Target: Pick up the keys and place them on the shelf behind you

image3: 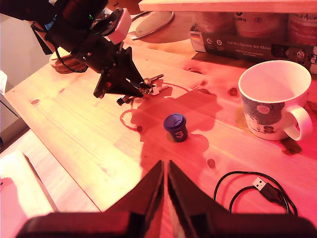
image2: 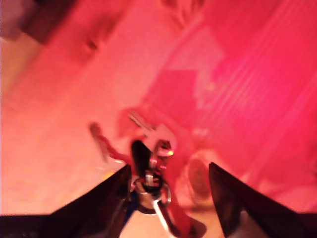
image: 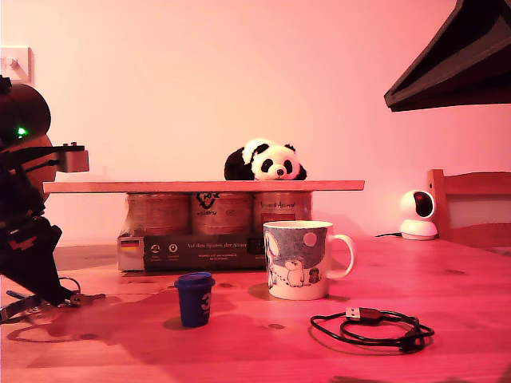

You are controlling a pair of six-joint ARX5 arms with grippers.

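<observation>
The keys point(image2: 148, 171) lie on the wooden tabletop, a dark bunch on a ring, close against one finger of my first gripper point(image2: 171, 198). That gripper is open and low over the table, its fingers point(image2: 116, 196) standing on either side of the bunch. The exterior view has the keys point(image: 86, 299) at its left, by the first gripper point(image: 60, 302). In the second wrist view the keys point(image3: 154, 87) show just past the first gripper point(image3: 132, 92). My second gripper point(image3: 165, 166) hangs shut and empty, high above the table. The shelf point(image: 204, 186) is a light plank resting on cans.
A toy panda point(image: 266, 162) lies on the plank, above the pack of cans point(image: 215, 231). On the table stand a white mug point(image: 297, 259) and a small blue cup point(image: 194, 298), with a coiled black USB cable point(image: 375, 327). A white camera point(image: 418, 214) and chair point(image: 471, 207) are at the exterior view's right.
</observation>
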